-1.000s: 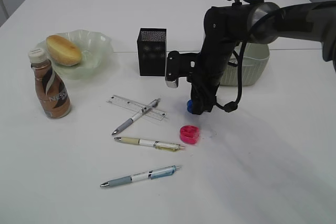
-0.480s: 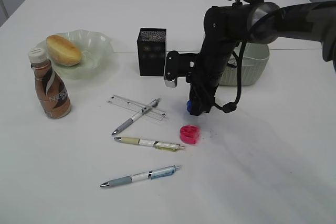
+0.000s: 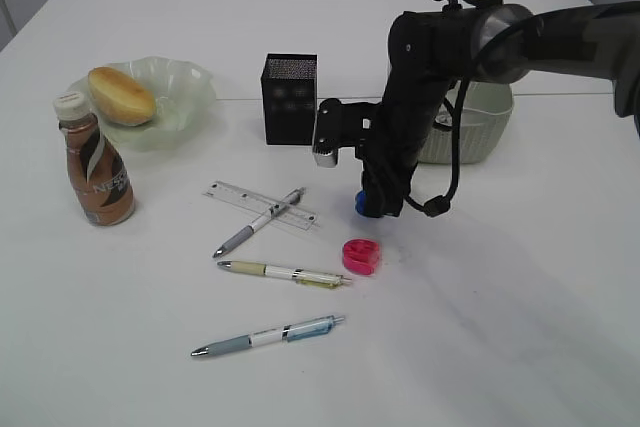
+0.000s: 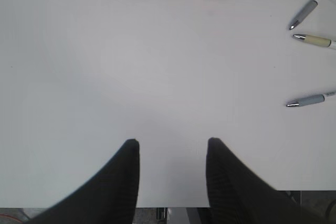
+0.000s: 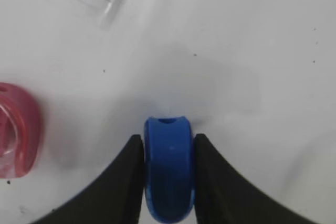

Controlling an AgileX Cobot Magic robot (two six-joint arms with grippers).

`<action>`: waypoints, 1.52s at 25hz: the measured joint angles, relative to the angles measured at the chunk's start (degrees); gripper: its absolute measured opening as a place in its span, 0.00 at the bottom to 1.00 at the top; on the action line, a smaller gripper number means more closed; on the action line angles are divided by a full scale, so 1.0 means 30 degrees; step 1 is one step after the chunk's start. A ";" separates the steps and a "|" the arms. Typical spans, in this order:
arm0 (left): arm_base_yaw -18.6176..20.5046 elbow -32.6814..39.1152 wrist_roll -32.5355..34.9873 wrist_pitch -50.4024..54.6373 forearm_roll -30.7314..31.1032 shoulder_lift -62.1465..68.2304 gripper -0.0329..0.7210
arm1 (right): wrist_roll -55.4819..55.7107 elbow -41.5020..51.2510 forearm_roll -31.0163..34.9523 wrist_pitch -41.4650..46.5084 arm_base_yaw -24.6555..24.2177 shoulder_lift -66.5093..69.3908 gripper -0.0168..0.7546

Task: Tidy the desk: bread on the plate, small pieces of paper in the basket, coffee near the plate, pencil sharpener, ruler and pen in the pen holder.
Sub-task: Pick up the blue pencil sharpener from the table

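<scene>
My right gripper is shut on a blue pencil sharpener, held low over the desk between its black fingers; in the exterior view that blue pencil sharpener shows under the right arm. A pink pencil sharpener lies just in front of it. The clear ruler and three pens lie to the left. The black pen holder stands behind. Bread sits on the green plate, with the coffee beside it. My left gripper is open over bare desk. The small pieces of paper are out of view.
The sage-green basket stands behind the right arm, its inside hidden. In the left wrist view the desk's front edge runs just below my fingers, and pen tips lie at the right.
My right jaws have closed onto the blue pencil sharpener. The arm has barely shifted, and nothing else on the desk has moved.
</scene>
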 joint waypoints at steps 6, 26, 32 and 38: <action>0.0000 0.0000 0.0000 0.0000 0.0000 0.0000 0.45 | 0.1108 0.0000 0.0032 0.0039 0.0000 0.0000 0.27; 0.0000 0.0000 0.0000 0.0009 0.0000 0.0000 0.45 | 0.7479 0.0000 0.1627 0.0828 0.0000 0.0000 0.26; 0.0000 0.0000 0.0000 0.0009 0.0000 0.0000 0.45 | 1.1664 -0.0546 0.1285 0.1741 0.0000 0.0000 0.26; 0.0000 0.0000 0.0000 0.0009 0.0000 0.0000 0.45 | 1.6042 -0.2777 0.0709 0.3828 0.0000 0.0000 0.26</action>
